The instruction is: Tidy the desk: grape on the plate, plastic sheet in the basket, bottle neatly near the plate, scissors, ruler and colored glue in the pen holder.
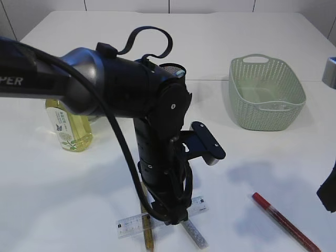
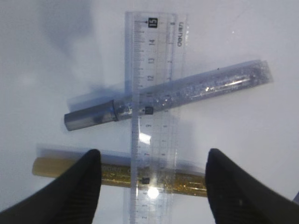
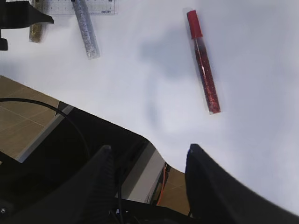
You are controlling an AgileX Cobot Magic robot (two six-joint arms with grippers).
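We saw the clear ruler (image 2: 152,116) lying across the silver glitter glue (image 2: 187,91) and gold glitter glue (image 2: 154,179) on the surface (image 2: 46,56), left tool (image 2: 152,186) spread above; right tool (image 3: 149,186) spread, empty.

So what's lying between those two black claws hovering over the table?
In the left wrist view, the clear ruler and the gold glitter glue pen beneath it lie between the left gripper's open fingers.

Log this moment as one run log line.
left gripper open over ruler crossing gold glue, silver glue | right gripper open, empty | red glue untouched
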